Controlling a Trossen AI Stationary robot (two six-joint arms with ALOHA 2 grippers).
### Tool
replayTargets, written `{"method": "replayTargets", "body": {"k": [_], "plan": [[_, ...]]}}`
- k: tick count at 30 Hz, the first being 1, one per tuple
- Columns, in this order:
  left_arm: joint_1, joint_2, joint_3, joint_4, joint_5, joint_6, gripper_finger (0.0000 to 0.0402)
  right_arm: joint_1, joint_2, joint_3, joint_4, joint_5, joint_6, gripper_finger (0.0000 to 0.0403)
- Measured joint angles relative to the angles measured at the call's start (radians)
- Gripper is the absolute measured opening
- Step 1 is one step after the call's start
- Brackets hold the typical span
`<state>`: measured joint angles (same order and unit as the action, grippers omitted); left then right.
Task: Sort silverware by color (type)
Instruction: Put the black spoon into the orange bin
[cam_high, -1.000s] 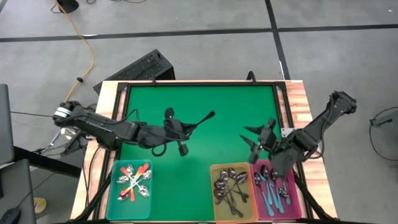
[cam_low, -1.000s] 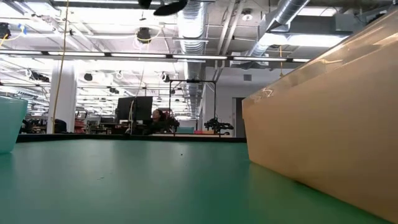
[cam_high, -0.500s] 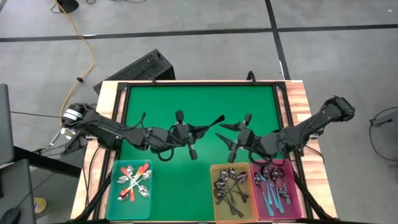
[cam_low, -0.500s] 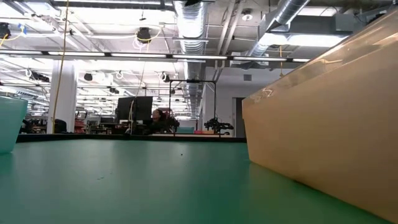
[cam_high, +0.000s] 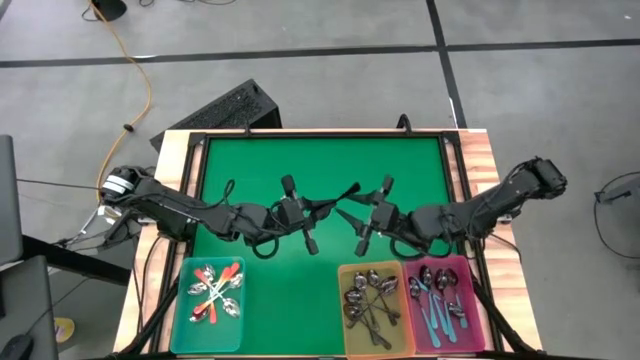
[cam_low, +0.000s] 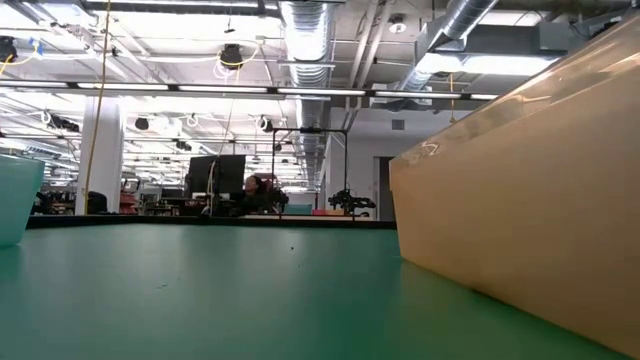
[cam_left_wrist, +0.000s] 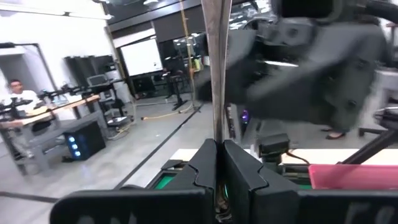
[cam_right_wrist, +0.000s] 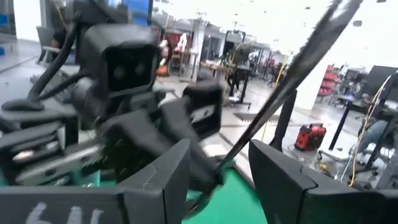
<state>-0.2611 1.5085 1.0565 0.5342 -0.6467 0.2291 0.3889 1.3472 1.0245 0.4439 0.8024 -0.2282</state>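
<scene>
Since the earlier frame, the right tool (cam_high: 352, 222) has swung from over the pink bin to mid-frame, meeting the left tool (cam_high: 322, 206), which shifted rightward. Clamped shut, the left tool holds a dark slim-handled metal spoon (cam_high: 344, 189), whose free end reaches between the right tool's partly open fingers (cam_right_wrist: 163, 173), which grip nothing. Three plastic bins line the green bench's (cam_high: 320, 160) lower edge: teal bin (cam_high: 180, 300) with orange-handled spoons, yellow bin (cam_high: 343, 318) with dark ones, pink bin (cam_high: 470, 315) with blue-handled ones. No writing is legible.
</scene>
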Motion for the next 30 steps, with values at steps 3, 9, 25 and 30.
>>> {"method": "replayTargets", "body": {"k": [3,9,25,30], "plan": [[0.002,0.000,0.000,0.000,0.023,-0.003,0.0000,-0.021,-0.003,0.000,0.048,-0.044,-0.017,0.0189],[0.002,0.000,0.000,0.011,0.020,-0.002,0.0000,-0.069,-0.003,0.000,0.058,-0.098,0.036,0.0162],[0.032,-0.001,0.002,-0.047,0.073,-0.032,0.0028,-0.063,-0.002,0.001,0.020,-0.064,0.034,0.0006],[0.019,-0.003,0.002,-0.144,0.075,-0.024,0.0076,-0.067,-0.042,0.001,-0.048,0.060,0.027,0.0006]]}}
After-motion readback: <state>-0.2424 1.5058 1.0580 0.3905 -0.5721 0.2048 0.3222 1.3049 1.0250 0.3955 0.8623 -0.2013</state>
